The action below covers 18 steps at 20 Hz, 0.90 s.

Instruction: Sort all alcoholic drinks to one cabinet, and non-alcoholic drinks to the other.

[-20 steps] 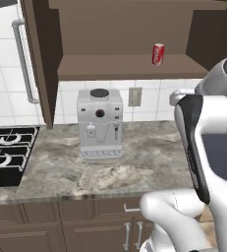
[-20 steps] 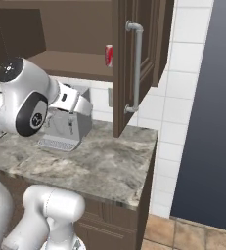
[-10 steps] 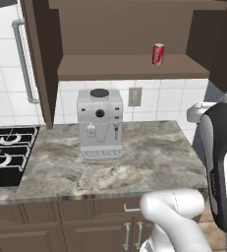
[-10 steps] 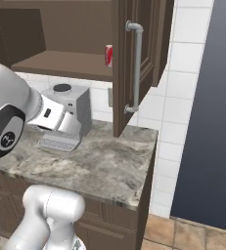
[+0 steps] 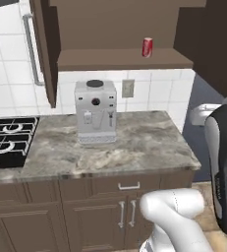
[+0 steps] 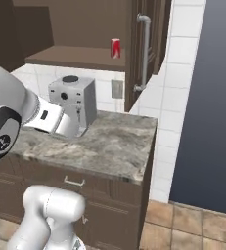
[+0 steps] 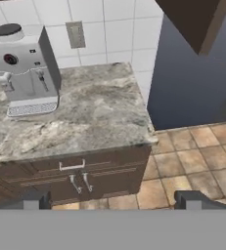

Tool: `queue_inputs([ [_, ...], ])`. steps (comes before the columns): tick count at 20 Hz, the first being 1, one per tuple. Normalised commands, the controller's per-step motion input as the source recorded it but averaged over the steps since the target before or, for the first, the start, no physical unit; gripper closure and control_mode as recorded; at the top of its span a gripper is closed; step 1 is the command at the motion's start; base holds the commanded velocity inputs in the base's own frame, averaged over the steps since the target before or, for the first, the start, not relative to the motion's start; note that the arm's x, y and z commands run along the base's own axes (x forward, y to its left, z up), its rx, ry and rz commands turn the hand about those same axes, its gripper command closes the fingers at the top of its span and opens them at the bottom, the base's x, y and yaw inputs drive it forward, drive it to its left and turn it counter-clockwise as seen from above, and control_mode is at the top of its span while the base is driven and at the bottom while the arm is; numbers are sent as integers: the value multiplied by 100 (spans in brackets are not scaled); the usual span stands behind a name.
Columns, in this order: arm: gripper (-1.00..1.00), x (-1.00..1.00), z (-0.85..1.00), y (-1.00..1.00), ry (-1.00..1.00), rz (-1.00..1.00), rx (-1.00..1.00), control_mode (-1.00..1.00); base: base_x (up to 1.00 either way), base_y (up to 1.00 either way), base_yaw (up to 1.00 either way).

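One red can (image 5: 147, 47) with a silvery top stands upright on the open wall cabinet's shelf (image 5: 125, 60), near its right end, alone there. Below it on the marbled grey desk (image 5: 134, 142) sits a silver coffee machine (image 5: 95, 112), back against the tiled wall, a wall outlet (image 5: 128, 88) just to its right. Black gas hob (image 5: 7, 142) at the desk's left end. Open cabinet door (image 5: 42, 54) with a long grey handle hangs left of the shelf; another open door (image 6: 146, 49) on the right side. Brown drawers and doors under the desk, tiled floor (image 7: 192, 161) beside it, dark grey panel (image 6: 207, 97) to the right.

Pincer (image 7: 112, 200): two dark fingertips (image 7: 36, 199) show wide apart in the hand view, nothing between them, so spread and holding nothing. It looks down at the desk's right edge and the floor, well below and well apart from the can. The white arm (image 6: 16, 122) stands in front of the desk, low, nothing blocking the can on the shelf.
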Motion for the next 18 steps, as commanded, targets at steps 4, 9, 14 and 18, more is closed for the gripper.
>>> queue_inputs([
  [4, -100, 0, 0, 0, 0, 0, 0, 100, -92, -12, -54],
  [9, -100, 0, 0, 0, 0, 0, 0, 100, -20, -36, -76],
  [14, -100, 0, 0, 0, 0, 0, 0, 100, 0, -63, -76],
  [18, -100, 0, 0, 0, 0, 0, 0, 100, 4, -64, -71],
])
